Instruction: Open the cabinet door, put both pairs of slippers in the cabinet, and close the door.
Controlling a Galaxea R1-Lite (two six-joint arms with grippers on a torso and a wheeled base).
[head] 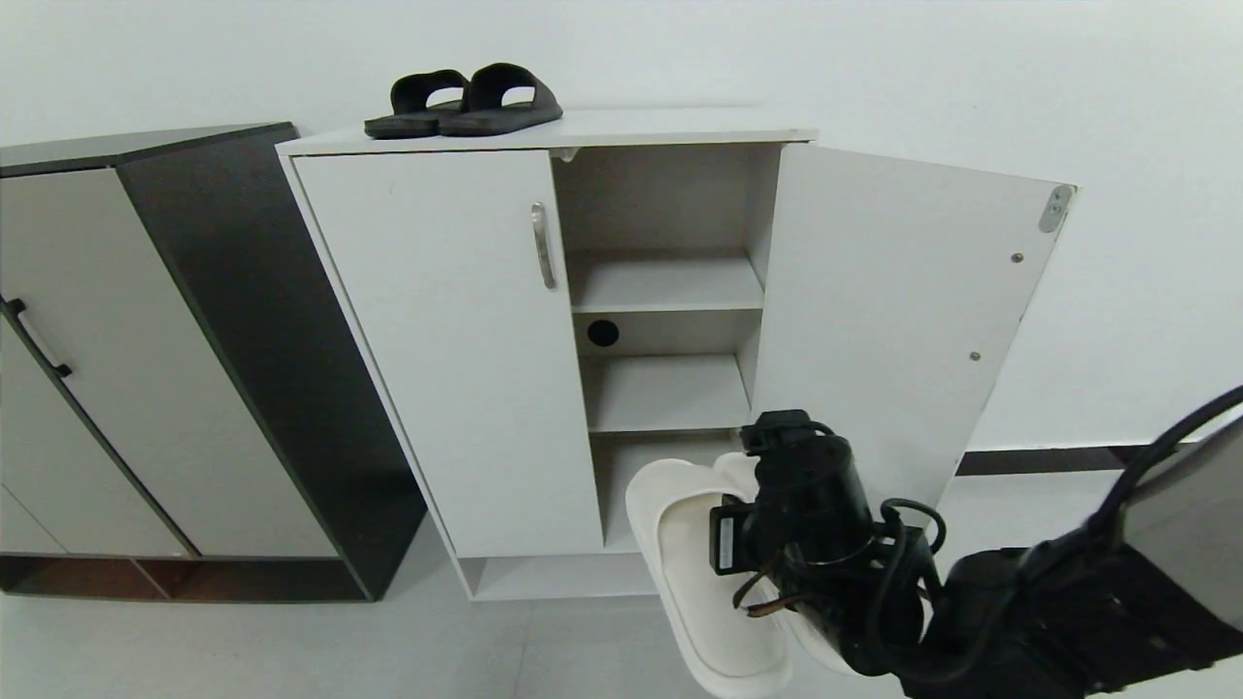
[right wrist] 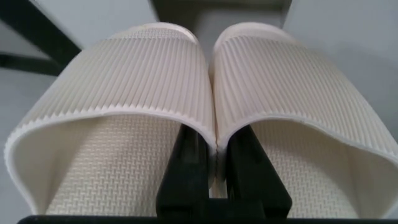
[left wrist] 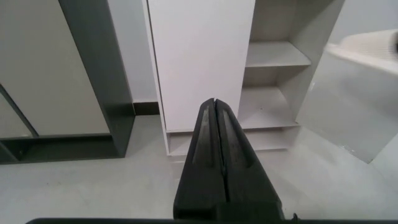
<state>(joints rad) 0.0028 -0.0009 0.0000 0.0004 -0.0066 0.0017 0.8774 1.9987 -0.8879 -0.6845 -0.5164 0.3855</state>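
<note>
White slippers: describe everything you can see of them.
The white slippers are a cream pair with ribbed straps and textured footbeds, apparently soft foam. They sit side by side, pinched together at the inner strap edges by the right gripper, held off the floor before the open cabinet, near its bottom compartment.

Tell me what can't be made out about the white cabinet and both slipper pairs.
Head view: lowest compartment of the white cabinet, partly hidden by the cream ribbed slippers and the arm.
Head view: whatever lies behind the closed left door.
Right wrist view: tips of the right gripper, covered by slipper straps.
</note>
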